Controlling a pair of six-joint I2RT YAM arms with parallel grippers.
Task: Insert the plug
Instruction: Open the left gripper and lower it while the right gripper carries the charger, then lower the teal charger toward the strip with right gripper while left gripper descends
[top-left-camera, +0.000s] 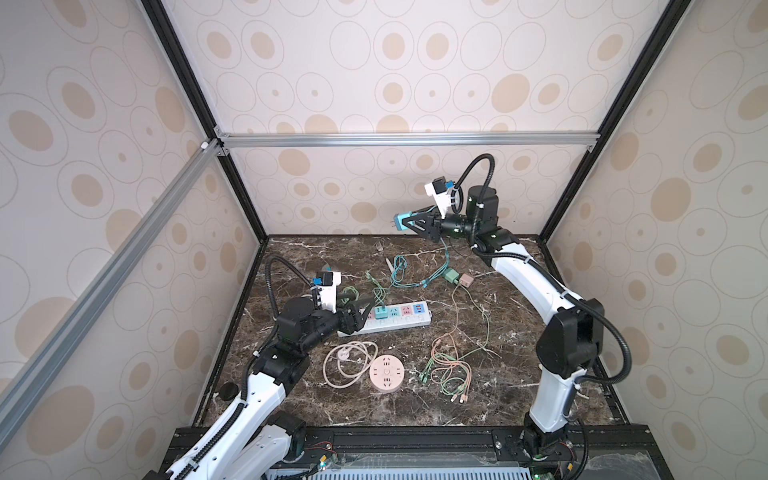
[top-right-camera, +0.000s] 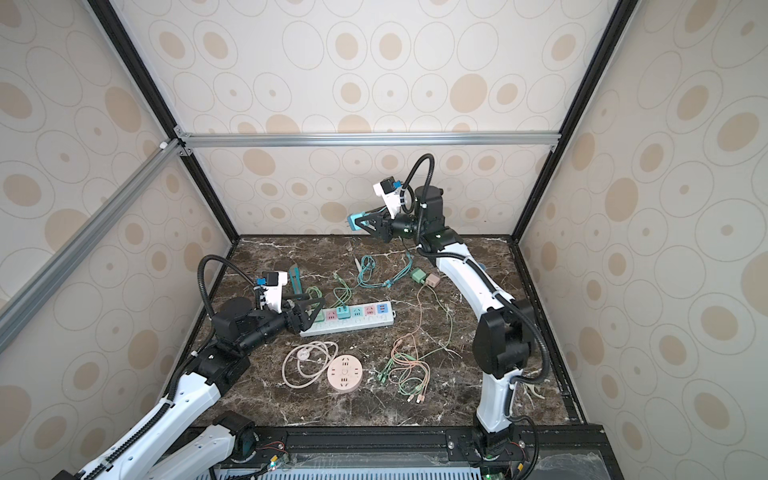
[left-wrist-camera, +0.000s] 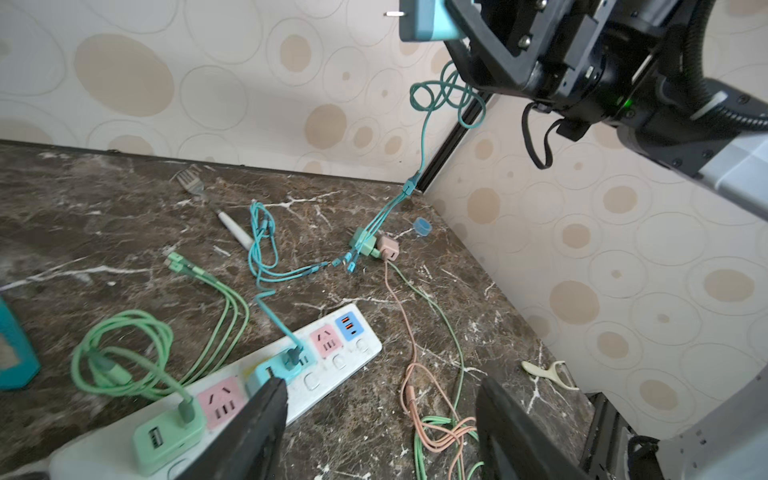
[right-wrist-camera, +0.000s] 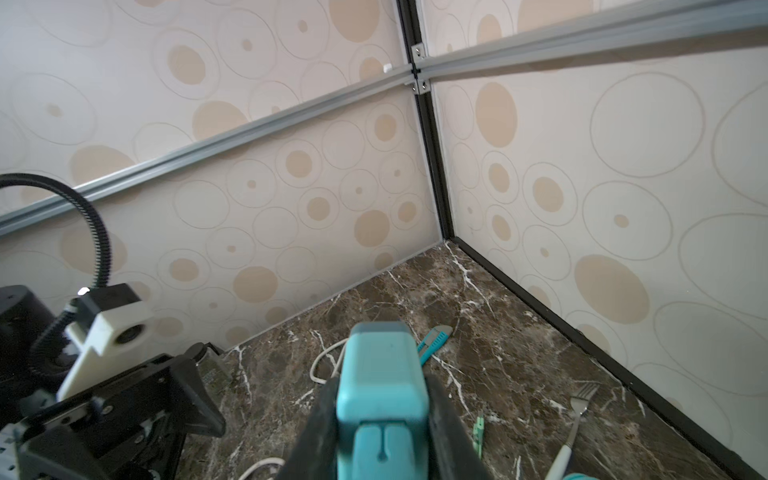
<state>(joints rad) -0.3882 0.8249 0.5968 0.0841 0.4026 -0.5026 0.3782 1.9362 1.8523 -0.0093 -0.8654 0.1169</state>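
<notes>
The right gripper (top-left-camera: 412, 223) clamps the teal plug (top-left-camera: 401, 222) high over the far side, well apart from the strip (top-left-camera: 401, 324). The left gripper (top-left-camera: 362, 308) gapes empty at the strip's left end. Judging by this, lowering and insertion are both left to do.

On the dark marble bench (top-left-camera: 498, 386) lies one long white plastic power strip (top-left-camera: 384, 323).

Cube-shaped charger plugs number five: a raised teal cube plug (right-wrist-camera: 382, 374), a teal cube plug in the strip (left-wrist-camera: 266, 372), a green cube plug in the strip (left-wrist-camera: 166, 436), a loose green cube plug (left-wrist-camera: 360, 243) and a loose pink cube plug (left-wrist-camera: 388, 248).

Thin cables number five: a hanging teal cable (left-wrist-camera: 422, 137), a lying teal cable (left-wrist-camera: 275, 322), a coiled green cable (left-wrist-camera: 129, 318), a long green cable (left-wrist-camera: 460, 349) and a pink cable (left-wrist-camera: 413, 328).

One each: round pink socket disc (top-left-camera: 386, 373), coiled beige cord (top-left-camera: 347, 365), white-handled metal fork (left-wrist-camera: 193, 183), teal utility knife (right-wrist-camera: 432, 340), small blue cap (left-wrist-camera: 422, 226), cream peeler (left-wrist-camera: 548, 372).
</notes>
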